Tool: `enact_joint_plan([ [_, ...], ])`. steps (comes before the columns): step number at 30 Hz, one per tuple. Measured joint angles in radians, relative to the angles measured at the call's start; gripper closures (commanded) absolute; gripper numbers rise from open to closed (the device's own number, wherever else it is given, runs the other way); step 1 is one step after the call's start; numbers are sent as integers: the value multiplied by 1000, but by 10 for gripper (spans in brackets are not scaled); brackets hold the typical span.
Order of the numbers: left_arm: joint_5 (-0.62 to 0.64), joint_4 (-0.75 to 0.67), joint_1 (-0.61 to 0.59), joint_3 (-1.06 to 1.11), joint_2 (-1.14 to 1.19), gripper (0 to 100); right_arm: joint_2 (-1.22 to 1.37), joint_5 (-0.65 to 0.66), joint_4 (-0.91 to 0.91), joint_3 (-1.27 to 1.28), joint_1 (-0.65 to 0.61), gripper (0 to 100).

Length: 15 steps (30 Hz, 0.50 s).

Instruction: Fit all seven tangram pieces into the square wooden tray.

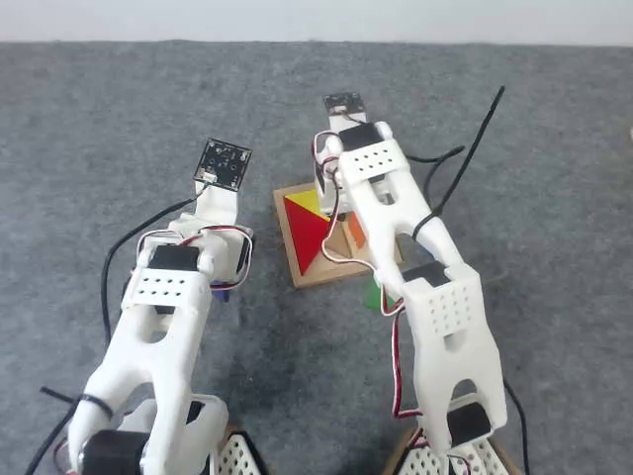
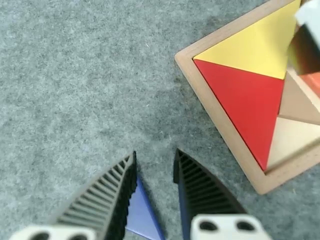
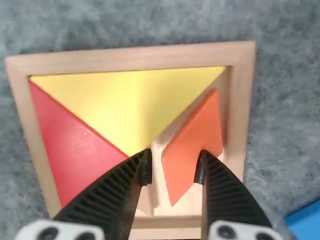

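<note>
The square wooden tray (image 3: 240,120) holds a yellow triangle (image 3: 130,102), a red triangle (image 3: 70,150) and an orange piece (image 3: 197,132) lying askew over bare wood. My right gripper (image 3: 172,167) is open, its fingers on either side of the orange piece's near end, one pad touching its edge. My left gripper (image 2: 154,162) is open low over the mat, left of the tray (image 2: 225,130), with a blue triangle (image 2: 145,217) lying between its fingers. In the high view, the right arm (image 1: 381,188) covers the tray's right half.
A green piece (image 1: 374,295) lies on the grey mat just in front of the tray (image 1: 287,242), under the right arm. A light blue piece (image 3: 305,222) sits on the mat off the tray's corner. Cables hang from both arms.
</note>
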Motion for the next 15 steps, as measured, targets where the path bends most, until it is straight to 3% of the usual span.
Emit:
enact_joint_plan([
  [15, 0, 0, 0, 0, 0, 874, -15, 0, 28, 63, 77, 822],
])
